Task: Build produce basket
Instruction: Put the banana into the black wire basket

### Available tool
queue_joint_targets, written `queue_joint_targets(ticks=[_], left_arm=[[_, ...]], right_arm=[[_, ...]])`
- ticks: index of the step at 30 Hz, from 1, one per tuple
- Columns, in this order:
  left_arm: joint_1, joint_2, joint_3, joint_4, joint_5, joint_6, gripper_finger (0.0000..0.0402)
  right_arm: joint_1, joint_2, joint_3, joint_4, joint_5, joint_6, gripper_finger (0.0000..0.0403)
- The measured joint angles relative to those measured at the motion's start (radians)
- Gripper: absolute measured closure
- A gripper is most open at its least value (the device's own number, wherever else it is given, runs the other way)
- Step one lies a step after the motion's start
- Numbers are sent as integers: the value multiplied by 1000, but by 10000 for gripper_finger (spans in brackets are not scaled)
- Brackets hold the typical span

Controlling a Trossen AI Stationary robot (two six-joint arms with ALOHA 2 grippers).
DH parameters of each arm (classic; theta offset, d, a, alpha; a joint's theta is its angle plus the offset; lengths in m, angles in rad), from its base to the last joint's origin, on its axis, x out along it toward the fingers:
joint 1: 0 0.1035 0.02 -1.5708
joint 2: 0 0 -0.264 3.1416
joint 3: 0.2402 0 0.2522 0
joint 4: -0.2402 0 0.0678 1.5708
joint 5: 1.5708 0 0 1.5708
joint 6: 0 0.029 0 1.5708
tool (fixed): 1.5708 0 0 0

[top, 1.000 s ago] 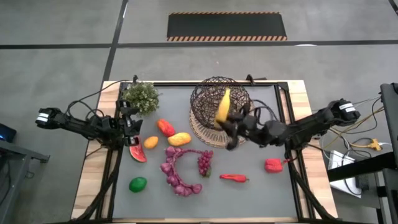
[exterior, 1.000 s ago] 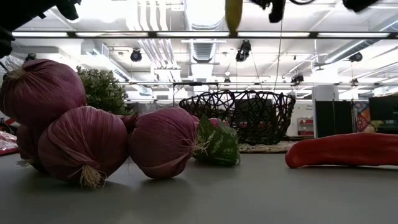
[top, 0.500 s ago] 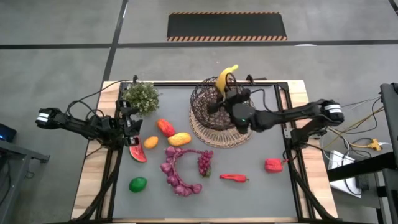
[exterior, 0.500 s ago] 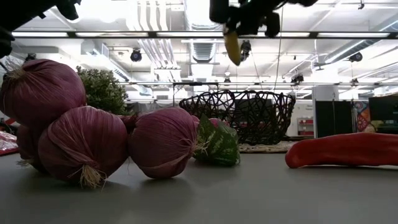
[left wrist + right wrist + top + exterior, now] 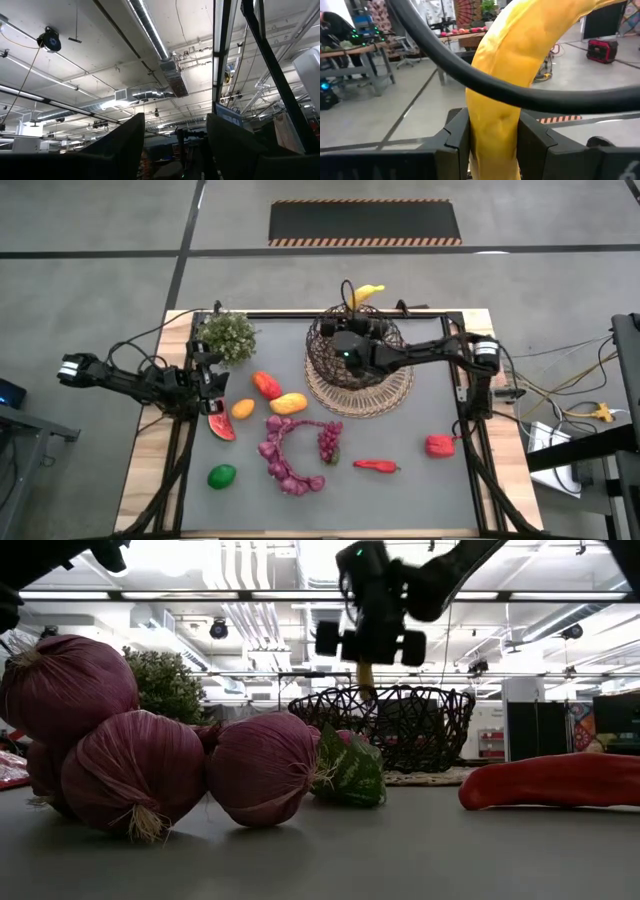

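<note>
The dark brown open wire-mesh bowl basket sat on a flat round woven tan mat at the far middle of the grey surface. A curved yellow toy banana stood over the basket's far rim. Nearer lay a string of purple onions, purple grapes, a red pepper and a green lime; a black cable crossed the banana in the right wrist view. The right claw was clamped on the banana's lower end above the basket. The left claw hung parted and empty at the surface's left edge.
</note>
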Motion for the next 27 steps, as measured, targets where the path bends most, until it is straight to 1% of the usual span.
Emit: queue_joint_targets(ticks=[4, 9, 15, 18, 24, 27], left_arm=[[0, 0, 0, 0, 0, 0, 206], [0, 0, 0, -1, 0, 0, 206], [0, 0, 0, -1, -2, 0, 206], [0, 0, 0, 0, -2, 0, 206], [0, -3, 0, 0, -2, 0, 206], [0, -3, 0, -1, -2, 0, 206]], right_arm=[[-9, 55, 46, 3, 0, 1, 294], [-14, 82, 67, -2, 0, 24, 294], [-13, 113, 35, -1, 0, 194, 294], [-19, 145, 31, -2, -1, 244, 294], [-22, 195, 54, -2, 0, 245, 294], [-26, 204, 66, -3, -2, 210, 293]])
